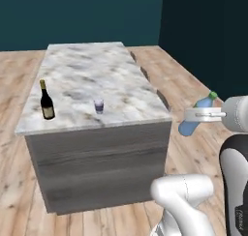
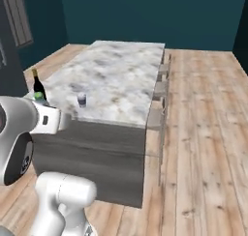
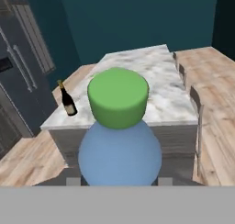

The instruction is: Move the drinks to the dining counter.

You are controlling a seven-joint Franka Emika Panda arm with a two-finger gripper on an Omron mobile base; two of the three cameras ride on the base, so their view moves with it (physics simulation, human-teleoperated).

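Blue bottle [image 1: 193,118] clamped in gripper [image 1: 199,116], fingers part-closed on body, held tilted right of island [image 1: 92,73] for carrying. Wine bottle [image 1: 46,101], cup [image 1: 99,105] already set on near end.

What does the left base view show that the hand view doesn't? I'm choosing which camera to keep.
Left base view alone: the cup standing on the dining counter, and the tool closed around the blue bottle, held tilted off the counter's corner. Hand view alone: the bottle's green cap from above, and a dark cabinet to the left. Both: counter, wine bottle, blue bottle.
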